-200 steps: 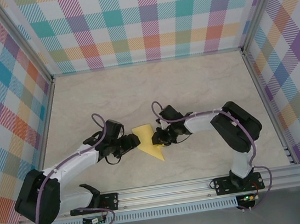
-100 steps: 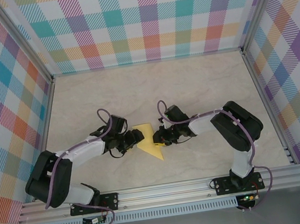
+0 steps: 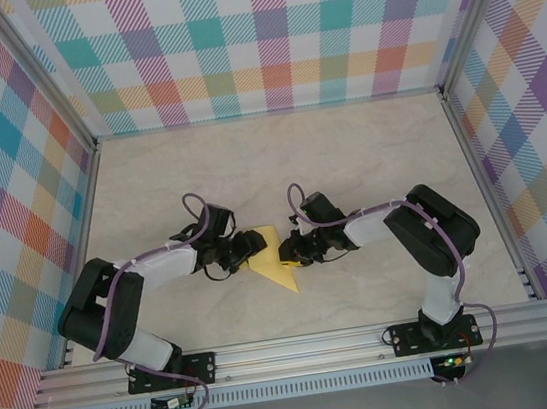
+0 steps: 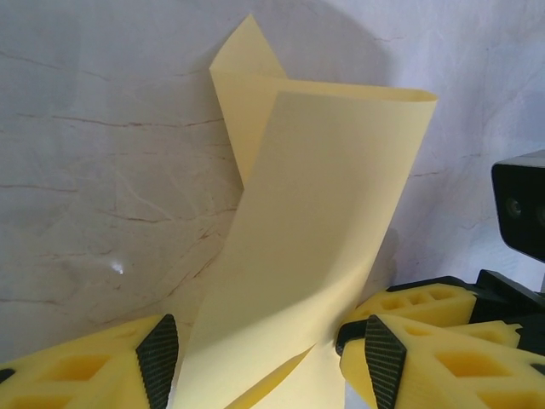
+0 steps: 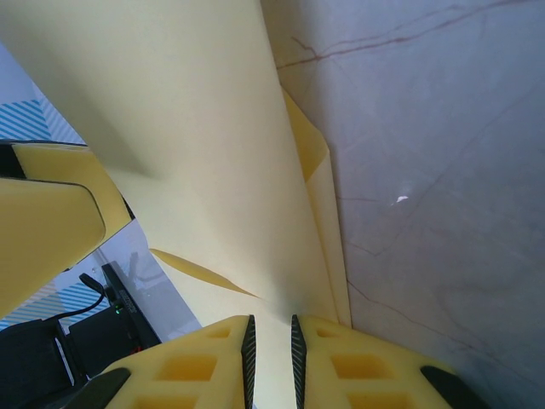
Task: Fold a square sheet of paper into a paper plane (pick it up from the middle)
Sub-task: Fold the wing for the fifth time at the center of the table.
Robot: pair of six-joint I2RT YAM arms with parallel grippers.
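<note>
The pale-yellow square sheet of paper point(image 3: 275, 262) is bent into a loose fold and stands partly off the table in the middle, its point toward the near edge. My right gripper point(image 3: 286, 253) is shut on the sheet's right edge; in the right wrist view the sheet point(image 5: 196, 145) runs up from between the nearly closed pads point(image 5: 249, 345). My left gripper point(image 3: 250, 249) is open at the sheet's left side. In the left wrist view the curled sheet point(image 4: 324, 213) rises between the wide-apart pads point(image 4: 159, 358), touching neither.
The marble-pattern table point(image 3: 278, 163) is walled by checked panels on three sides. The aluminium rail point(image 3: 302, 347) with both arm bases runs along the near edge. My two grippers almost meet at the sheet; the right gripper's yellow finger point(image 4: 417, 302) lies beside my left one.
The left arm has swung its gripper right, from a short way off up to the sheet's left edge. The right gripper has kept its hold and barely moved.
</note>
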